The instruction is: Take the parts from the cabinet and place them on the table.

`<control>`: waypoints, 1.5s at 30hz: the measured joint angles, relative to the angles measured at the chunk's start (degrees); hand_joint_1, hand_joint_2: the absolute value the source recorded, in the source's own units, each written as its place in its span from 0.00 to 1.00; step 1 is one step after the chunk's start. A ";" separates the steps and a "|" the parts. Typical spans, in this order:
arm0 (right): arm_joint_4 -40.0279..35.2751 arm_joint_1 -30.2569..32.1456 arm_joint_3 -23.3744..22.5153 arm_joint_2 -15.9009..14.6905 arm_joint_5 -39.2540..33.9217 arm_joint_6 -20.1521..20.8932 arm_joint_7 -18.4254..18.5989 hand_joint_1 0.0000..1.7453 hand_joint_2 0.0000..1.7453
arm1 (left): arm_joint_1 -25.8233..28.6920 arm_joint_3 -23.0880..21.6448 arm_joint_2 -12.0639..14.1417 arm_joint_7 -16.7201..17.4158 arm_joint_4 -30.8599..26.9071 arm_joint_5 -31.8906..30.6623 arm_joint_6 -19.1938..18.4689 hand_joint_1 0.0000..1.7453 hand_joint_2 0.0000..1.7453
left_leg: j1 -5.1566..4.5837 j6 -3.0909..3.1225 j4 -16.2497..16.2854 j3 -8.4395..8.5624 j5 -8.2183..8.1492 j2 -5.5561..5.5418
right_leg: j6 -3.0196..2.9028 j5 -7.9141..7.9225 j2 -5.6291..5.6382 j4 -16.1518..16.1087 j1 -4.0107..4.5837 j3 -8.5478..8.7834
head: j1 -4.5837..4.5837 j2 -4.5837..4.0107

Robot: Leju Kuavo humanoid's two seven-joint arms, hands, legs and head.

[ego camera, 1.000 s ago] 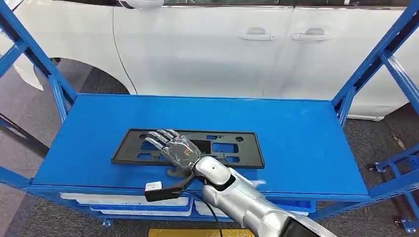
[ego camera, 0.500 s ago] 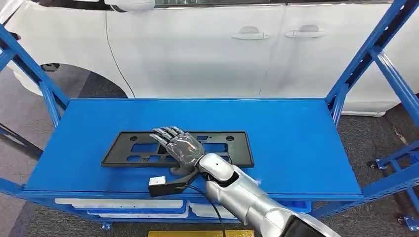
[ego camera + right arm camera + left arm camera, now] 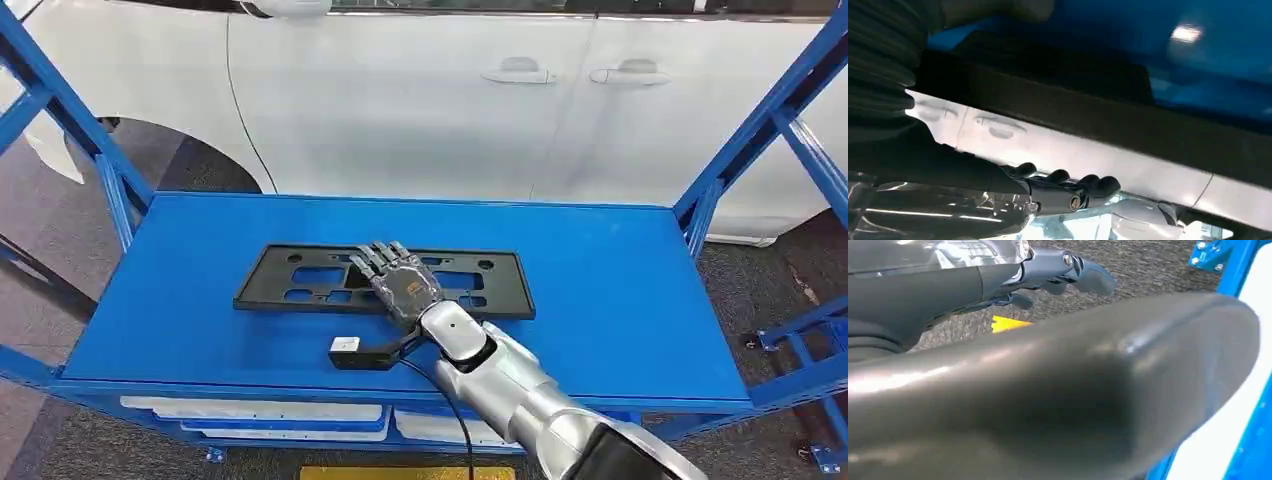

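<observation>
1. While my head view lays out the whole blue table [image 3: 600, 290], it shows the right hand [image 3: 400, 283] from above only, lying over the black plastic frame part [image 3: 300, 283] near the middle of its length, fingers stretched forward across it.
2. From the right wrist view I get the underside: the right hand's dark fingertips [image 3: 1083, 185] lie side by side along the frame's dark edge [image 3: 1098, 125], with the white car [image 3: 1148, 170] beyond. I cannot tell from either view whether the hand grasps the frame or merely rests on it.
3. My left wrist view gives the left hand [image 3: 1058, 275] with fingers extended and nothing in them, open, over grey carpet floor [image 3: 1148, 265] with a yellow mark [image 3: 1008, 324].
4. The frame lies flat on the table, long side parallel to the near edge and set back from it, left of the table's centre. Bare blue surface lies to the frame's right and behind it.
5. Blue slanted rack posts [image 3: 745, 130] rise at both ends of the table, narrowing the room at the sides.
6. The white car [image 3: 450, 100] stands close behind the far edge, its door handles [image 3: 520, 70] showing.
7. White trays [image 3: 250, 412] sit on a shelf under the near edge, beside my arm.
</observation>
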 joint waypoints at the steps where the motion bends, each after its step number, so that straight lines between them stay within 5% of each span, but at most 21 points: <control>1: 0.48 -0.23 0.00 0.00 0.26 0.09 0.28 0.40 1.00 | -0.08 0.11 0.00 -0.06 0.00 -0.07 -0.09 0.00 0.00 | -0.01 -0.13 -0.01 0.15 -0.09 -0.02 | -0.46 2.19 0.00 -5.44 0.07 2.68 | 0.02 0.00; 2: 0.89 -0.38 -0.02 -0.04 0.39 0.19 0.35 0.95 1.00 | -0.08 0.17 -0.04 -0.09 0.00 -0.07 -0.17 0.00 0.00 | -0.14 -0.32 0.01 0.04 -0.16 0.00 | -0.70 1.39 -0.02 -7.25 0.34 3.49 | -0.04 0.00; 3: 1.11 -0.45 -0.02 -0.02 0.50 0.33 0.37 1.00 1.00 | -0.09 0.20 -0.04 -0.15 0.00 -0.07 -0.22 0.00 0.00 | -0.31 -0.70 0.14 -0.16 -0.19 -0.03 | -0.66 1.84 -0.03 -7.59 0.51 3.29 | -0.07 0.00; 8: 2.29 -0.68 -0.02 0.15 1.59 0.65 1.41 1.00 1.00 | -0.09 0.28 0.02 -0.33 0.00 -0.35 -0.42 0.00 0.00 | -0.03 -2.31 1.27 -0.41 -1.37 0.08 | -1.80 2.34 -0.04 -8.63 0.06 3.91 | -0.06 -0.02; 11: 2.99 -0.79 0.04 0.31 2.77 0.52 1.88 1.00 1.00 | -0.05 0.39 0.22 -0.52 0.00 -0.48 -0.52 0.00 0.00 | 0.04 -2.75 13.53 -6.10 -7.41 0.07 | -2.18 2.31 -0.17 -8.61 0.16 3.94 | -0.22 0.00; 13: 3.41 -0.82 0.07 0.44 3.12 0.37 2.21 1.00 1.00 | 0.06 0.52 0.22 -0.55 0.00 -0.50 -0.52 0.00 0.00 | 0.05 -2.85 16.64 -7.73 -7.30 0.08 | -2.21 2.25 -0.16 -8.52 0.18 4.01 | -0.26 0.00; 14: 3.61 -0.85 0.07 0.46 3.32 0.37 2.23 1.00 1.00 | 0.05 0.63 0.22 -0.57 0.00 -0.50 -0.50 0.00 0.00 | 0.04 -2.81 14.26 -6.64 -5.37 0.08 | -2.20 2.17 -0.15 -8.45 0.18 4.11 | -0.26 0.00; 16: 3.80 -0.99 0.04 0.68 3.41 0.37 2.25 1.00 1.00 | 0.01 0.79 0.35 -0.68 0.00 -0.50 -0.35 0.00 0.00 | 0.04 -2.47 4.27 -1.67 -0.26 0.09 | -1.94 1.95 -0.10 -8.29 0.17 4.41 | -0.26 0.00; 18: 4.00 -1.29 -0.13 0.83 3.61 0.37 2.18 1.00 1.00 | -0.14 0.94 0.37 -0.79 0.00 -0.74 -0.33 0.00 0.00 | -0.29 -1.78 -0.48 0.65 -0.24 0.02 | -1.41 1.70 0.10 -7.93 0.63 4.20 | -0.22 0.00; 21: 4.17 -1.31 -0.85 0.90 3.71 -0.05 2.16 1.00 1.00 | -0.01 1.46 0.42 -1.38 0.00 -1.11 -0.39 0.00 0.00 | -0.54 -0.93 -0.26 0.38 -0.08 0.00 | -0.50 1.97 0.10 -8.19 0.40 4.19 | -0.09 0.00; 23: 4.17 -1.27 -1.29 0.87 3.60 -0.44 1.99 1.00 1.00 | -0.07 1.60 0.42 -2.30 0.00 -1.66 -0.77 0.00 0.00 | 0.01 -0.19 -0.78 0.51 0.41 0.14 | 0.21 0.57 0.00 -6.67 0.37 3.63 | -0.06 0.00; 26: 4.15 -0.84 -2.56 0.83 2.77 -1.36 0.70 1.00 1.00 | -0.10 1.66 0.44 -4.57 0.00 -2.60 -0.94 0.00 0.00 | -0.04 0.14 -0.73 0.13 0.52 0.17 | 0.77 -6.37 0.00 6.64 0.03 -2.57 | 0.13 -0.02; 27: 4.04 -0.46 -3.12 0.77 2.21 -1.90 0.02 1.00 1.00 | -0.04 1.68 0.46 -5.46 0.00 -2.90 -0.92 0.00 0.00 | -0.04 0.14 -0.67 0.05 0.52 0.17 | 0.88 -7.22 -0.01 10.28 -0.02 -4.33 | 0.17 0.00; 28: 3.78 -0.14 -3.67 0.72 1.83 -2.21 -0.42 1.00 1.00 | 0.00 1.68 0.46 -5.99 0.00 -3.15 -0.92 0.00 1.00 | -0.04 0.14 -0.62 0.06 0.50 0.15 | 0.90 -6.56 -0.01 10.78 -0.12 -4.72 | 0.17 0.00; 30: 3.03 0.07 -4.46 0.70 0.98 -2.65 -1.34 1.00 1.00 | -0.02 1.70 0.46 -6.71 0.00 -3.30 -1.20 0.00 1.00 | -0.04 0.07 -0.51 0.17 0.39 0.06 | 0.66 -2.26 -0.02 4.39 -0.19 -1.74 | 0.15 0.00; 32: 0.36 0.70 -6.04 0.41 -2.28 -3.32 -3.83 1.00 1.00 | -0.01 1.73 0.44 -6.97 0.00 -3.65 -1.44 0.00 1.00 | -0.04 -0.25 -0.45 0.33 0.18 0.04 | -0.16 2.21 -0.02 -6.49 -0.02 3.41 | 0.20 0.00; 36: -14.05 4.19 -11.31 -1.44 -16.44 -1.59 -11.29 1.00 1.00 | 0.07 2.56 0.35 -6.60 0.00 -3.78 -0.90 0.00 1.00 | -0.10 -1.59 -0.42 -0.02 0.14 0.12 | -0.97 1.82 0.05 -7.74 0.63 3.38 | 0.15 -0.02; 38: -24.92 6.47 -14.54 -2.91 -28.33 2.49 -15.34 1.00 1.00 | 0.08 3.29 0.24 -6.40 0.00 -3.74 -0.68 0.00 1.00 | 0.08 -2.14 0.41 -0.28 -0.73 0.19 | -1.63 2.25 -0.22 -8.68 0.08 3.92 | 0.09 -0.02; 42: -44.93 11.28 -20.97 -6.42 -50.97 10.54 -22.55 1.00 1.00 | 0.39 4.77 -0.09 -6.34 0.00 -3.41 -0.72 0.00 1.00 | 0.13 -2.84 17.00 -7.58 -8.95 0.18 | -2.06 2.04 -0.79 -8.63 0.11 3.99 | -0.18 0.00; 43: -48.85 12.72 -22.34 -7.13 -54.86 12.42 -23.79 1.00 1.00 | 0.59 5.01 -0.22 -6.40 0.00 -3.39 -0.76 0.00 1.00 | 0.13 -2.89 18.54 -8.36 -8.82 0.19 | -2.04 1.96 -0.80 -8.61 0.11 4.04 | -0.15 0.00; 45: -56.17 15.32 -24.64 -8.11 -61.72 15.74 -26.48 1.00 1.00 | 0.79 5.57 -0.42 -7.12 0.00 -3.50 -0.79 0.00 1.00 | 0.15 -2.72 13.02 -5.72 -4.68 0.19 | -1.83 1.63 -0.60 -8.45 0.06 4.33 | -0.18 0.00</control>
